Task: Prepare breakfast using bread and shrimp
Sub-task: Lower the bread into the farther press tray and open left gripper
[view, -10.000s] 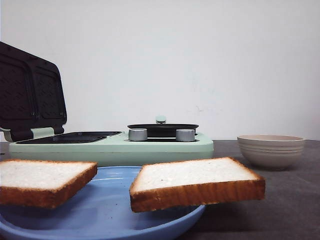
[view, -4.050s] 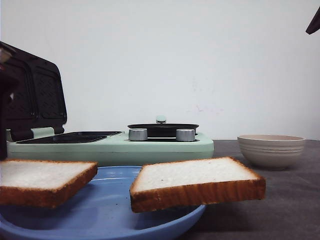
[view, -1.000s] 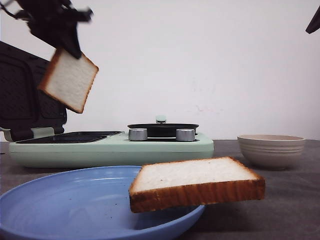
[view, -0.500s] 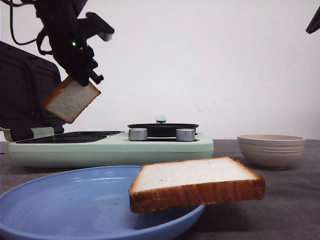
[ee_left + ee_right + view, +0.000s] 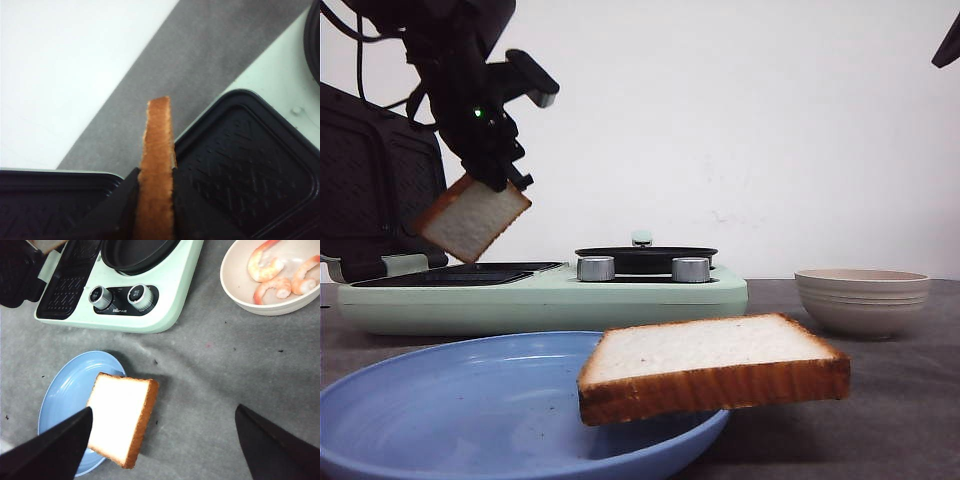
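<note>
Grey tabletop, white wall behind. Your left gripper (image 5: 490, 172) pinches one bread slice (image 5: 472, 217) by its edge, tilted above the sandwich maker's dark plate (image 5: 247, 162). Next, judge a level release there. Second slice (image 5: 121, 416) rests on the blue plate (image 5: 60, 400); shrimp (image 5: 272, 286) wait in the bowl (image 5: 861, 300). Right gripper (image 5: 165, 440) stands wide, fingertips in view.
</note>
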Tool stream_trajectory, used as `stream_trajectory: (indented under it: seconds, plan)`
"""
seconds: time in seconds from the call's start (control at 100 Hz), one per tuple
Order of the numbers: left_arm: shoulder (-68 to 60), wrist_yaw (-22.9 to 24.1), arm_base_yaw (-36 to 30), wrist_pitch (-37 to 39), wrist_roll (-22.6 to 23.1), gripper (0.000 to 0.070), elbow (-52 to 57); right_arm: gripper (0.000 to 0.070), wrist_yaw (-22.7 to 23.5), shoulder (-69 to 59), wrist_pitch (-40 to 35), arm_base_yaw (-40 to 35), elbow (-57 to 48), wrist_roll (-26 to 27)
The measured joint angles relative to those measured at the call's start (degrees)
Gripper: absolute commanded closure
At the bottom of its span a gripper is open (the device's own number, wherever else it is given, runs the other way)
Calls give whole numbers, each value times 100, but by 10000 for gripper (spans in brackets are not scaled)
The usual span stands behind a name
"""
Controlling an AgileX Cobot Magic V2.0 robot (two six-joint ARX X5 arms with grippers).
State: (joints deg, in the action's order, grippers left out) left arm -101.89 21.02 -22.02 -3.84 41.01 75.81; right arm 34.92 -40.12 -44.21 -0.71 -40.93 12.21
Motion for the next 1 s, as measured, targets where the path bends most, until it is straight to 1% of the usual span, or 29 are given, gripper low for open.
stream_trajectory:
  seconds: [0.23, 0.42, 0.93, 0.97, 1.0]
  plan:
    - [-20, -11, -24, 50, 0, 700, 0, 128, 0, 0, 0, 0, 0, 2]
    - [-52, -13, -24, 278, 0, 699, 0, 128, 0, 0, 0, 0, 0, 0]
    - [-321, 72, -26, 284, 22, 700, 9, 128, 0, 0, -17, 0, 0, 0]
    - [-323, 72, -31, 280, 22, 694, 9, 128, 0, 0, -22, 0, 0, 2]
    - [-323, 72, -37, 280, 22, 665, 9, 128, 0, 0, -22, 0, 0, 0]
